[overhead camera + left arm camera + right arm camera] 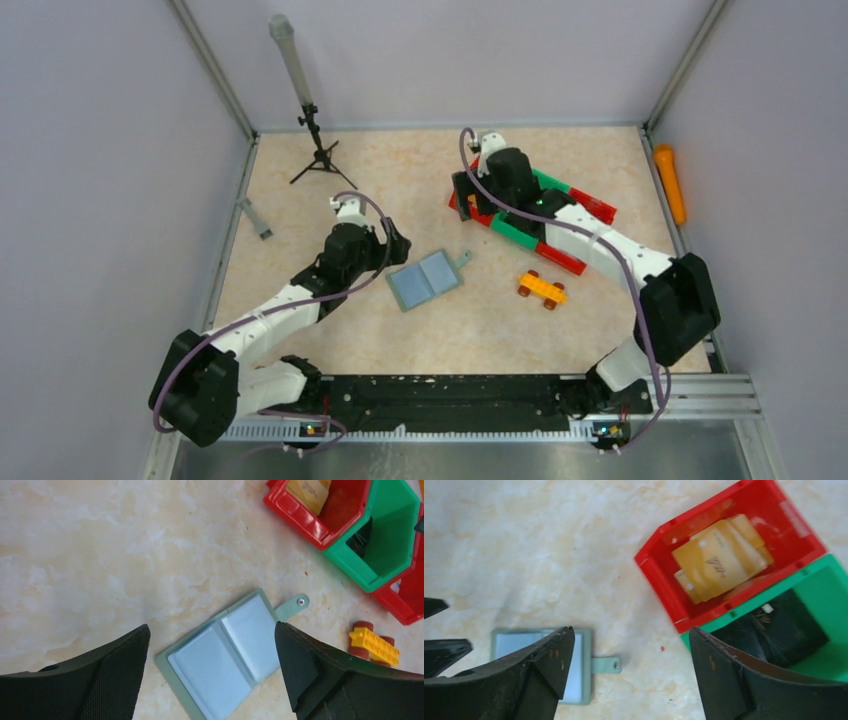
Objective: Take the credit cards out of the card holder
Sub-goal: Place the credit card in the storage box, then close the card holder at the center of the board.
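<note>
Near the middle of the marbled bench (400, 180) the card holder (427, 280) lies opened flat, a thin grey-green square with glossy pale sleeves and a small snap tab on its far-right edge. The credit cards (719, 557), a tan-yellow stack with rounded corners, sit in the red plastic bin (659, 575) at the far right. The left jaws, black textured pads (115, 680) spread wide and released, hover just left of the holder, touching nothing; the right jaws, equally wide and empty, hang over the red bin, well apart from it.

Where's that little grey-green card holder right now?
Top view: the card holder lies open and flat near the middle of the table, between the left gripper and the yellow toy car.
</note>
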Robot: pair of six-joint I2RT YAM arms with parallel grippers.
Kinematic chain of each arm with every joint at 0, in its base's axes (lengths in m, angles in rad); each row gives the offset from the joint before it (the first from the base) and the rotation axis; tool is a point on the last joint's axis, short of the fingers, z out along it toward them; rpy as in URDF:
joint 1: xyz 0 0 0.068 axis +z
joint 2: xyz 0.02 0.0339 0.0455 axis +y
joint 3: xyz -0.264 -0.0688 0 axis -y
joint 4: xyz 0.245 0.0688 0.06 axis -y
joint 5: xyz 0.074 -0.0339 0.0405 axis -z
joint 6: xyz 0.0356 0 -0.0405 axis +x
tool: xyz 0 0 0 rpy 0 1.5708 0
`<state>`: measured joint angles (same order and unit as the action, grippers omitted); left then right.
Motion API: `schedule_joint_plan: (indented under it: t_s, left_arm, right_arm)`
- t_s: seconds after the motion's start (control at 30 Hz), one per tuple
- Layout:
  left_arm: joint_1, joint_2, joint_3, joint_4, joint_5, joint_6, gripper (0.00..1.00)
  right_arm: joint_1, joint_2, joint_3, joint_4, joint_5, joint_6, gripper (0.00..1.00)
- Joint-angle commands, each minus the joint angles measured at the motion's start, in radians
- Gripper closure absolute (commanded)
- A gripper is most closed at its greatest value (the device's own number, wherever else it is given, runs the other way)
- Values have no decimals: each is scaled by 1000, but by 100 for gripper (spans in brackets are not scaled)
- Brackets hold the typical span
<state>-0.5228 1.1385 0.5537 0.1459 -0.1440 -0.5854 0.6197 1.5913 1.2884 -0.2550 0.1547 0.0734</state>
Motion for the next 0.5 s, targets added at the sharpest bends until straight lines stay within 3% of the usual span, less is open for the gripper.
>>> schedule_joint_plan:
  t_s: [0.0,0.1,0.23,0.47]
  left_arm:
    - [4,-11,21,-97,155,-36,5]
    - [5,-2,17,-182,277,-60,10]
    - [2,-16,-42,-196,389,-103,17]
    - [0,-60,-65,-313,351,-114,16]
  right_arm:
    - [2,-50,-104,100,-227,224,21]
    - [2,-35,-142,76,-235,242,28]
    - [2,-32,-278,189,-262,253,30]
    - [2,-1,-432,347,-321,263,27]
